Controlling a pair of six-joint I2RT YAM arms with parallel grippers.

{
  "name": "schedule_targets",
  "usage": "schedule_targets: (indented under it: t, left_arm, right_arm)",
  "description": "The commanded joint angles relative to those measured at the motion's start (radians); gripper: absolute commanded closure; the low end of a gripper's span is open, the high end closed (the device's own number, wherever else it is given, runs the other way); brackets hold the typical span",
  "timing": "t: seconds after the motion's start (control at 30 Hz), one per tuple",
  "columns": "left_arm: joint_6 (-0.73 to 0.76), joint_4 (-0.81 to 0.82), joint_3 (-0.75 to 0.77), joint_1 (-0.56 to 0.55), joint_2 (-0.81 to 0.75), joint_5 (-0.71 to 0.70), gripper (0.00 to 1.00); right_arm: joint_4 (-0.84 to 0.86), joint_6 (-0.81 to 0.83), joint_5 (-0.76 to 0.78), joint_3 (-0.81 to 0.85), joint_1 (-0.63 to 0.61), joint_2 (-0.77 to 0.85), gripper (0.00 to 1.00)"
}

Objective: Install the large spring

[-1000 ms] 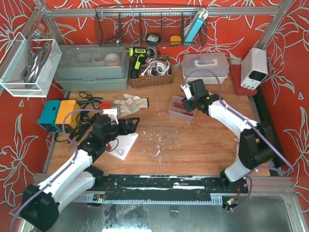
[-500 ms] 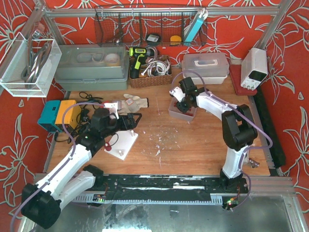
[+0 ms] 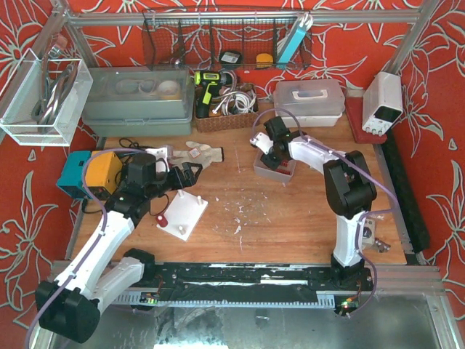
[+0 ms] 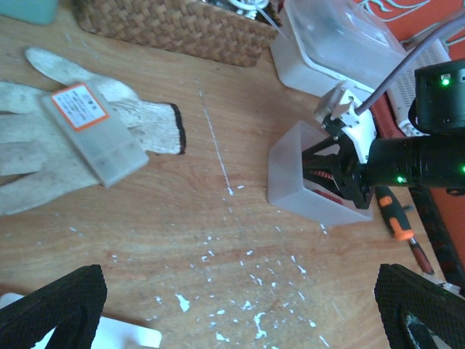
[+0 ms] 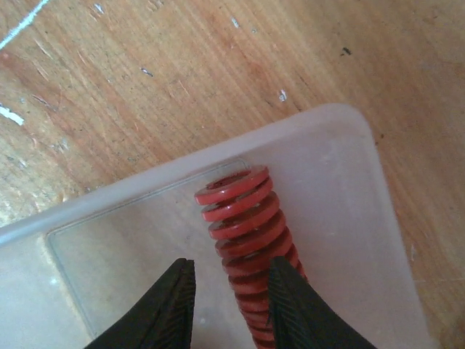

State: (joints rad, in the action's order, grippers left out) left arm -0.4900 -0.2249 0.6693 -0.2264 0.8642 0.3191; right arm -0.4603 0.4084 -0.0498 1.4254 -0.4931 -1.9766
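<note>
The right gripper (image 5: 232, 266) reaches down into a small frosted plastic bin (image 5: 328, 138) that stands on the wooden table (image 3: 290, 218), at the far side, right of the middle. Its jaws are pulled in narrow around the large spring (image 5: 243, 231), a red coil which lies on the floor of the bin. The right finger (image 5: 294, 305) presses against the coils, and the left finger sits just beside them on the other side. The free end of the spring points to a corner of the bin, and the spring rests on the bottom, not lifted.

The left gripper (image 3: 190, 174) hovers over the left half of the table with its jaws spread as wide as they go, and it holds nothing. Just below it lies a white base plate (image 3: 183, 212) with small pegs standing up from it. A worn cloth glove (image 4: 43, 145) lies nearby on the wood, with a flat clear case (image 4: 94, 131) carrying an orange label on top of it. Behind the glove stands a wicker basket (image 4: 174, 29). An orange-handled screwdriver (image 4: 396, 225) lies on the table beyond the bin, near the right arm
</note>
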Motion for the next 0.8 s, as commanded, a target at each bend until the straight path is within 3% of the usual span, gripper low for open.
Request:
schedule_targets:
  t: [0.0, 0.27, 0.43, 0.77]
  left_arm:
    - [0.055, -0.066, 0.039, 0.024, -0.003, -0.031, 0.0]
    - [0.067, -0.056, 0.02, 0.029, 0.007, -0.034, 0.0]
    - [0.07, -0.048, 0.013, 0.03, -0.001, -0.043, 0.0]
    - [0.065, -0.03, -0.01, 0.034, -0.007, -0.047, 0.0]
  right_arm:
    - [-0.03, 0.025, 0.019, 0.04, -0.008, -0.046, 0.67]
    - [-0.066, 0.027, 0.043, 0.065, -0.006, -0.115, 0.59]
    - [-0.064, 0.022, 0.057, 0.054, -0.007, -0.129, 0.58]
    - [-0.05, 0.045, 0.005, 0.043, -0.01, -0.047, 0.84]
